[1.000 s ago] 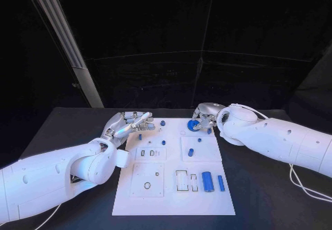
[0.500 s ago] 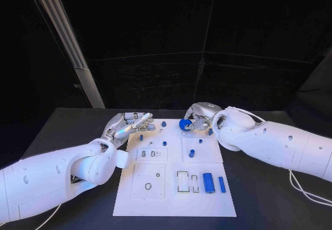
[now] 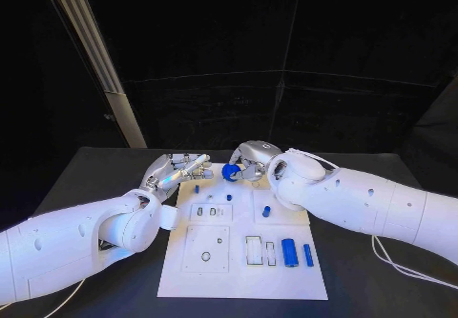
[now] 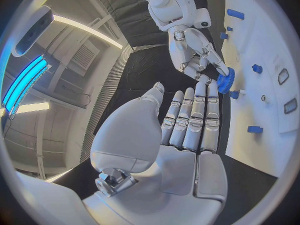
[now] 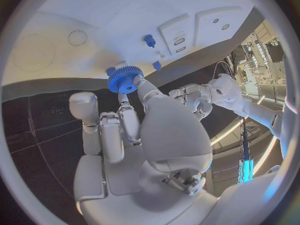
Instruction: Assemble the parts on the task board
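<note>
My right hand (image 3: 248, 161) holds a blue gear (image 3: 230, 173) in its fingertips above the far end of the white task board (image 3: 243, 271). The right wrist view shows the gear (image 5: 125, 79) pinched at the fingertips (image 5: 139, 85), just over the board (image 5: 125, 20). My left hand (image 3: 175, 172) hovers at the board's far left corner, fingers straight and together, holding nothing; in the left wrist view its fingers (image 4: 194, 120) point toward the gear (image 4: 226, 80) and my right hand (image 4: 200, 55). Small blue pegs (image 3: 228, 197) stand on the board.
Near the board's front right lie a thick blue cylinder (image 3: 289, 252) and a thinner blue bar (image 3: 307, 254). A short blue piece (image 3: 266, 211) sits mid-board. Rectangular and oval recesses (image 3: 206, 256) mark the board's left half. Black table (image 3: 372, 278) surrounds the board.
My right hand has carried the blue gear leftward across the board's far end, toward my left hand. The left hand has barely moved.
</note>
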Robot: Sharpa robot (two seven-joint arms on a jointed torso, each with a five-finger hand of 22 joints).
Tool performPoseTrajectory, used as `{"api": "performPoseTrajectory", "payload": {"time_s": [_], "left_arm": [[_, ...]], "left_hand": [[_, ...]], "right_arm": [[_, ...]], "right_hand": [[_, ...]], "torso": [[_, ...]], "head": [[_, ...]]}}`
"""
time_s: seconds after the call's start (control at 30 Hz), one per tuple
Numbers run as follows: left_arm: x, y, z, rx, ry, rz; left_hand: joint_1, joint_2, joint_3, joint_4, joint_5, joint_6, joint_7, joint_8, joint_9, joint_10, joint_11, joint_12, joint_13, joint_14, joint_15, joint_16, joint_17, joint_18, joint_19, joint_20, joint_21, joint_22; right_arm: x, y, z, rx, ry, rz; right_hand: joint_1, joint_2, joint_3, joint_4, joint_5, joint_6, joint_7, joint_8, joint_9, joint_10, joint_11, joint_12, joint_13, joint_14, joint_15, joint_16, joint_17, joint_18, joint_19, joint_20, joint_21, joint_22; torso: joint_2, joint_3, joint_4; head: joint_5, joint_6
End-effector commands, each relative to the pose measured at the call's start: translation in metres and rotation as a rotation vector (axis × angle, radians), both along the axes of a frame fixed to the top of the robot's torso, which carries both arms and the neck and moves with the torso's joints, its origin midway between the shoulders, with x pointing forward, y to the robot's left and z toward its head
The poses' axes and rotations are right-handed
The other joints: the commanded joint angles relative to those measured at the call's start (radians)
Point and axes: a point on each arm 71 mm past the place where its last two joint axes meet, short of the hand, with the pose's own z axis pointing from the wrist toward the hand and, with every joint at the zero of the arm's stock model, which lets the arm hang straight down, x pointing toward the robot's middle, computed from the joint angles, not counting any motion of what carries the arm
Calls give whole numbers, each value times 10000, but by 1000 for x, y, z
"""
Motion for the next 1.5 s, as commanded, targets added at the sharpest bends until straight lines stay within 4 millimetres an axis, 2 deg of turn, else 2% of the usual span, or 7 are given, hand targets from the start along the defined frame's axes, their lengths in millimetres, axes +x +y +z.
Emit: {"api": "performPoseTrajectory", "payload": {"time_s": [0.03, 0.53, 0.97, 1.07, 1.17, 1.23, 1.5], "left_arm": [[0, 0, 2, -26, -176, -87], [2, 0, 2, -19, -212, -57], [2, -1, 2, -24, -212, -72], [2, -1, 2, -24, -208, -75], [2, -1, 2, -22, -204, -76], [2, -1, 2, -20, -201, -75], [2, -1, 2, -13, -193, -70]], "left_hand": [[9, 105, -12, -58, 33, 14, 60, -65, -10, -14, 51, -15, -10, 50, 39, -70, 10, 142, 61, 34, -45, -12], [9, 105, -12, -58, 33, 14, 60, -65, -10, -14, 51, -15, -10, 50, 39, -70, 10, 142, 61, 34, -45, -12], [9, 105, -12, -58, 33, 14, 60, -65, -10, -14, 51, -15, -10, 50, 39, -70, 10, 142, 61, 34, -45, -12], [9, 105, -12, -58, 33, 14, 60, -65, -10, -14, 51, -15, -10, 50, 39, -70, 10, 142, 61, 34, -45, -12], [9, 105, -12, -58, 33, 14, 60, -65, -10, -14, 51, -15, -10, 50, 39, -70, 10, 142, 61, 34, -45, -12], [9, 105, -12, -58, 33, 14, 60, -65, -10, -14, 51, -15, -10, 50, 39, -70, 10, 142, 61, 34, -45, -12], [7, 121, -11, -64, 32, 30, 55, -75, -7, 5, 46, -27, -6, 65, 36, -82, 16, 145, 70, 35, -54, -23]], "right_arm": [[2, 4, -2, -106, -51, 44], [8, 20, -18, -533, 277, 245], [10, 27, -22, -692, 270, 272], [11, 27, -23, -729, 301, 260], [11, 28, -24, -783, 356, 281], [11, 28, -24, -825, 401, 301], [11, 27, -27, -990, 685, 319]], "right_hand": [[-109, -20, 66, 47, 35, 472, -242, 3, 81, 41, 25, 8, -10, 940, -56, 29, 1997, -177, 17, -68, 46, -4], [-186, -191, 141, 23, 55, 381, -191, -126, 30, -56, 65, -87, -107, 936, -29, 21, 1981, -173, -12, -52, 23, -50], [-405, -539, 159, 13, -132, -406, 85, -723, -117, -411, 309, -427, -491, 934, 173, 21, 1985, -162, -100, 118, -38, -165], [-477, -618, 69, 34, -207, -891, 197, -1041, -139, -517, 411, -516, -592, 933, 258, 22, 1987, -158, -128, 192, -53, -196], [-575, -701, -90, 95, -280, -2339, 312, -1290, -211, -610, 523, -572, -664, 931, 358, 21, 1984, -152, -157, 289, -61, -224], [-654, -743, -185, 152, -294, -2696, 337, -1303, -226, -630, 550, -577, -674, 930, 384, 19, 1981, -149, -164, 320, -58, -225], [-1487, -645, -711, 908, -126, -1588, 362, -1120, -84, -617, 597, -502, -612, 931, 442, 27, 1998, -138, -185, 398, -31, -227]], "torso": [[14, 7, -5], [-17, 16, -42], [-13, 12, -31], [-19, 12, -28], [-19, 13, -29], [-17, 12, -29], [-17, 15, -32]], "head": [[10, -12], [52, -104], [66, -117], [66, -130], [67, -123], [64, -120], [63, -129]]}}
